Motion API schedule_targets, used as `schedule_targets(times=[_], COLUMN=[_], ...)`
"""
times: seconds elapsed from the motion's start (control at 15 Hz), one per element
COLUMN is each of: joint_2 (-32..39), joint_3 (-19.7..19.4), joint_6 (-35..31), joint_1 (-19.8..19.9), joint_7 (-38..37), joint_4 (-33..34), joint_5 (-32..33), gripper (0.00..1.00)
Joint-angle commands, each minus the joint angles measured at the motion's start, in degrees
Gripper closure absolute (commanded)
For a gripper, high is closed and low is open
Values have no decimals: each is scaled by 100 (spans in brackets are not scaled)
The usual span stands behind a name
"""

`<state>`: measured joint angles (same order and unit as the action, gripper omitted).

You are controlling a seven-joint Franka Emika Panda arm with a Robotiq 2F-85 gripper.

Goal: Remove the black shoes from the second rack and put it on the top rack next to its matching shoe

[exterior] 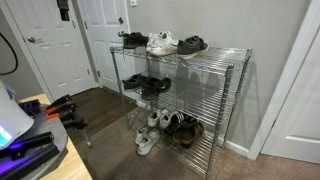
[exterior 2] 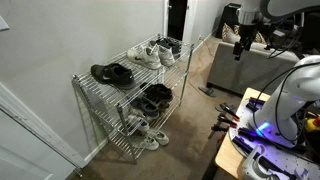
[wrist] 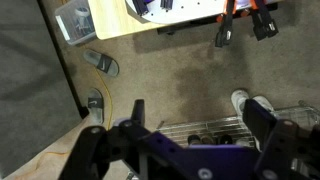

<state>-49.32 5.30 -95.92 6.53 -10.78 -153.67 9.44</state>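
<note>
The chrome wire rack shows in both exterior views. On the top rack [exterior: 215, 50] [exterior 2: 128, 62] the matching black shoe [exterior: 133, 40] [exterior 2: 171, 45] lies at the end nearest the doors, next to white sneakers [exterior: 162, 43] [exterior 2: 150, 53] and a brown-grey shoe [exterior: 192, 43] [exterior 2: 112, 72]. The black shoe [exterior: 145, 83] [exterior 2: 155, 97] lies on the second rack [exterior: 205, 95] [exterior 2: 125, 105], among dark footwear. My gripper [exterior 2: 238, 48] [wrist: 198, 120] is open and empty. It hangs high above the carpet, well away from the rack. The wrist view looks down on the rack edge [wrist: 200, 127].
The lowest tier holds white sneakers [exterior: 148, 135] [exterior 2: 142, 136] and brown shoes [exterior: 185, 128]. A wooden table with orange clamps [exterior: 62, 108] [exterior 2: 228, 118] [wrist: 245, 22] stands opposite the rack, with carpet between them. White doors [exterior: 60, 50] are behind. Slippers [wrist: 100, 63] lie on the floor.
</note>
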Motion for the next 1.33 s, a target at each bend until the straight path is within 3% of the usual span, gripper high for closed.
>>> schedule_targets(times=[0.0,0.53,0.67,1.07,1.27], joint_2=[11,197,711,2454,3207], joint_3=[-76,-59,-6,69,-17], joint_6=[20,-116,-559,-3024,-3838], joint_1=[-97,-126,-195,-317,-343], joint_7=[-60,-103,-208,-663,-685], joint_4=[11,49,130,348,576], joint_5=[49,-16,-140,-434,-505], gripper=[0,0,0,0,0])
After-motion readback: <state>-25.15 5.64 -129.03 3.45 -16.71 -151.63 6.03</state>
